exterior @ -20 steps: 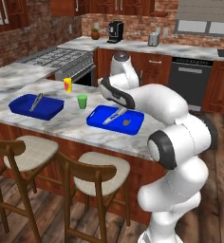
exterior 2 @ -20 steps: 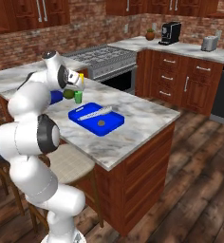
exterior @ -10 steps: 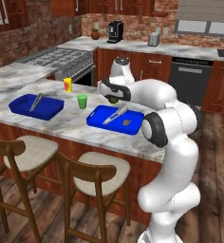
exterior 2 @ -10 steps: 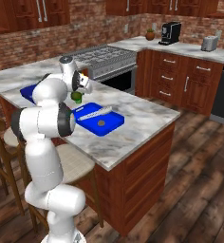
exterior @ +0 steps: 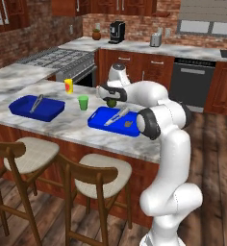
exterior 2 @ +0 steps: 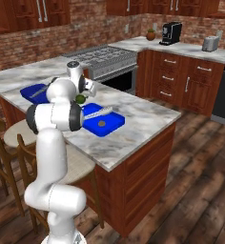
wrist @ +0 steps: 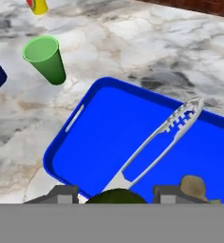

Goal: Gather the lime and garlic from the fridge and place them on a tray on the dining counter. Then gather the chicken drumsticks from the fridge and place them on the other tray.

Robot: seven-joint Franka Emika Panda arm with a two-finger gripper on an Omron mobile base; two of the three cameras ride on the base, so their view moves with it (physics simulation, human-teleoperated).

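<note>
My gripper (exterior: 110,100) (exterior 2: 81,97) (wrist: 115,192) is shut on the lime (exterior: 112,103) (exterior 2: 79,99) (wrist: 116,197), a small dark green ball. It hangs just above the far left end of the nearer blue tray (exterior: 100,118) (exterior 2: 112,128) (wrist: 99,137) on the dining counter (exterior: 62,126) (exterior 2: 138,112) (wrist: 147,42). In that tray lie metal tongs (exterior: 116,115) (exterior 2: 99,112) (wrist: 166,130) and a small tan lump that looks like the garlic (exterior: 127,123) (exterior 2: 101,123) (wrist: 194,186). The fridge and the chicken drumsticks are out of view.
A second blue tray (exterior: 24,106) (exterior 2: 28,90) with its own tongs sits further left on the counter. A light green cup (exterior: 83,102) (wrist: 46,59) and a yellow-red bottle (exterior: 68,86) (wrist: 37,5) stand between the trays. Two wooden stools (exterior: 98,175) stand against the counter's near side.
The arm's elbow has swung round to the right while the hand, still holding the lime, sank slightly toward the nearer tray.
</note>
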